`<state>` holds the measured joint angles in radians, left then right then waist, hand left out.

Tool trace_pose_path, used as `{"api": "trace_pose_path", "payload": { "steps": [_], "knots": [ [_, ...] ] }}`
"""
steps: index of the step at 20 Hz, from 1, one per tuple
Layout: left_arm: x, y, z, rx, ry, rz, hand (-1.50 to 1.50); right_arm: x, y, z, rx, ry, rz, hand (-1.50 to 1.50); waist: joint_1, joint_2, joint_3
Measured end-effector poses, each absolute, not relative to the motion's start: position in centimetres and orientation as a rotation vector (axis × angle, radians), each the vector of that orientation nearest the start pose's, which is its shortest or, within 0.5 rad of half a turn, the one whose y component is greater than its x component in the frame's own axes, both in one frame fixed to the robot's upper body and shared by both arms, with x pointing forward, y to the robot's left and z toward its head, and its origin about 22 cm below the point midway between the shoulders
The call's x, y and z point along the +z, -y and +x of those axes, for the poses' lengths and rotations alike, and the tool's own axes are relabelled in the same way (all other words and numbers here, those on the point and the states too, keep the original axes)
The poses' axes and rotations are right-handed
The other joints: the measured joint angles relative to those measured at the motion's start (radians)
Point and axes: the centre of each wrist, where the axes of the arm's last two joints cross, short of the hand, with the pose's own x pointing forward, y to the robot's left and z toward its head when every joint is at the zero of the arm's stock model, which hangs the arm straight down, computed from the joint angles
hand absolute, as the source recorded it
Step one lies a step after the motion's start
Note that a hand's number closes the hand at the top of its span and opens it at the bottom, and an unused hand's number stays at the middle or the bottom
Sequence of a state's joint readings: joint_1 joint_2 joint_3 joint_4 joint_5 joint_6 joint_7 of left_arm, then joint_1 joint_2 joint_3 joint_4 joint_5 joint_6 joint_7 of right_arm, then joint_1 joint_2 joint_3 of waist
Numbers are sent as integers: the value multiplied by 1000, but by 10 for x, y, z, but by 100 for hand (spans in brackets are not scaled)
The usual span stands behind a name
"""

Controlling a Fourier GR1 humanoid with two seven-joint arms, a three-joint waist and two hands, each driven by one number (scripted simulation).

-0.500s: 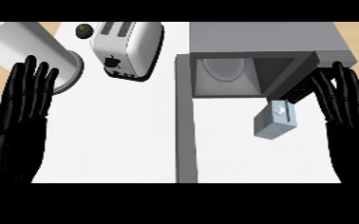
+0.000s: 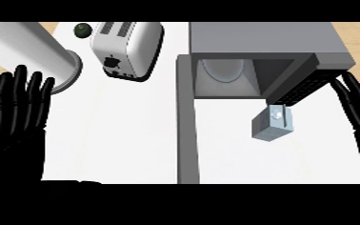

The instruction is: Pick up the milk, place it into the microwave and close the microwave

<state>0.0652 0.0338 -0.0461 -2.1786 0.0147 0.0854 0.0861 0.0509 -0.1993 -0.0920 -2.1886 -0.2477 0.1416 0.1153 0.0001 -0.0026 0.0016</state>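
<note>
The milk (image 2: 273, 123) is a small grey-white carton standing on the white counter just in front of the open microwave (image 2: 267, 40). The microwave's cavity (image 2: 225, 76) faces me with a round plate inside. Its door (image 2: 186, 124) is swung out as a grey strip to the left of the milk. My right hand (image 2: 349, 102) shows at the right edge, open, its fingers straight and apart from the milk, beside the microwave's dark control panel. My left hand (image 2: 25, 109) rests open at the left edge, fingers up.
A white toaster (image 2: 128, 47) stands at the back left of the microwave. A large white cylinder (image 2: 42, 52) lies at the far left, above my left hand. A small dark round object (image 2: 84, 29) sits to the left of the toaster.
My right hand has slid a little toward the right edge, so less of it shows. The milk stays about where it was, and my left hand has moved a little down.
</note>
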Motion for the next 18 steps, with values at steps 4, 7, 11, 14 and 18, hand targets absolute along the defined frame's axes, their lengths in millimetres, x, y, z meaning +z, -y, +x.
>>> {"api": "trace_pose_path", "payload": {
  "steps": [4, 7, 11, 14, 18],
  "knots": [
    [114, -230, 169, 119, 1997, 9, -150, 157, 277, 171, 181, 2008, 152, -150, 0, -1, -1],
    [109, -236, 146, 132, 1994, 7, -150, 159, 275, 160, 171, 2001, 150, -150, 3, -1, -2],
    [105, -243, 121, 142, 1986, 4, -150, 154, 278, 144, 181, 1983, 116, -150, 2, -1, -2],
    [102, -249, 105, 144, 1984, 4, -150, 149, 281, 140, 195, 1975, 92, -150, 4, -1, -2],
    [99, -254, 93, 145, 1983, 0, -150, 142, 278, 139, 210, 1981, 43, -150, 5, -1, -2]
  ]
}}
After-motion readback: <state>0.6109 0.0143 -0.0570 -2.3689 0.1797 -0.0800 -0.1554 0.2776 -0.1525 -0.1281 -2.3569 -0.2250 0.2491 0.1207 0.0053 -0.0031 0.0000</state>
